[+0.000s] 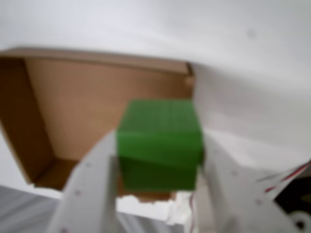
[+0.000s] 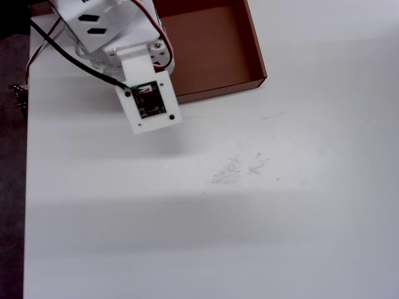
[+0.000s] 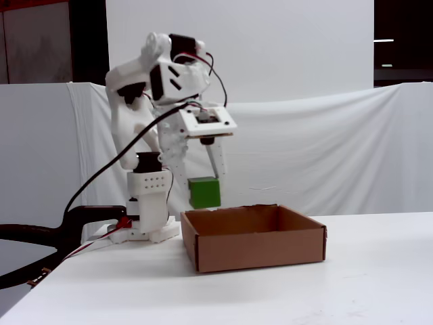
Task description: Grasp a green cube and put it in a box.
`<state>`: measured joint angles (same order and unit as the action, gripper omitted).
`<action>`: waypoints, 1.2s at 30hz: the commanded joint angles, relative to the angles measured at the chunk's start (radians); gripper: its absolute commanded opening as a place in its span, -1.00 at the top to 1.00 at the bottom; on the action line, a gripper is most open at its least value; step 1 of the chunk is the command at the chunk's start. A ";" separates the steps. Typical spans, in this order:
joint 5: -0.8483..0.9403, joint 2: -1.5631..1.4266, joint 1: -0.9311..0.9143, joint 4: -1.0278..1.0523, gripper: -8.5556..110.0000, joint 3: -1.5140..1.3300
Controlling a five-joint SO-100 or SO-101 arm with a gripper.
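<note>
The green cube (image 1: 160,145) sits pinched between the two white fingers of my gripper (image 1: 160,158), which is shut on it. In the wrist view the brown cardboard box (image 1: 92,97) lies open below and behind the cube. The fixed view shows the cube (image 3: 204,193) hanging in the gripper (image 3: 203,184) just above the left wall of the box (image 3: 254,247), clear of it. Seen from overhead, the wrist's white plate (image 2: 149,103) hides the cube and gripper near the box's (image 2: 257,59) lower left corner.
The arm's base (image 3: 145,220) stands left of the box, with black and red cables (image 3: 88,196) trailing off the table's left edge (image 2: 26,187). A white cloth backdrop (image 3: 325,149) hangs behind. Faint scuff marks (image 2: 240,167) lie on the white tabletop.
</note>
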<state>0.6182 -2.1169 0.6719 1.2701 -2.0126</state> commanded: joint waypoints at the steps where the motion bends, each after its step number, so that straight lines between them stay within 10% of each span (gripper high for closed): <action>1: -0.017 -0.061 0.091 -0.009 0.64 0.002; 28: -0.075 0.175 0.328 -0.462 0.56 -0.422; 36: -0.081 0.112 0.310 -0.354 0.17 -0.373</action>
<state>0.5430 -1.9574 0.9940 0.8912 -2.4375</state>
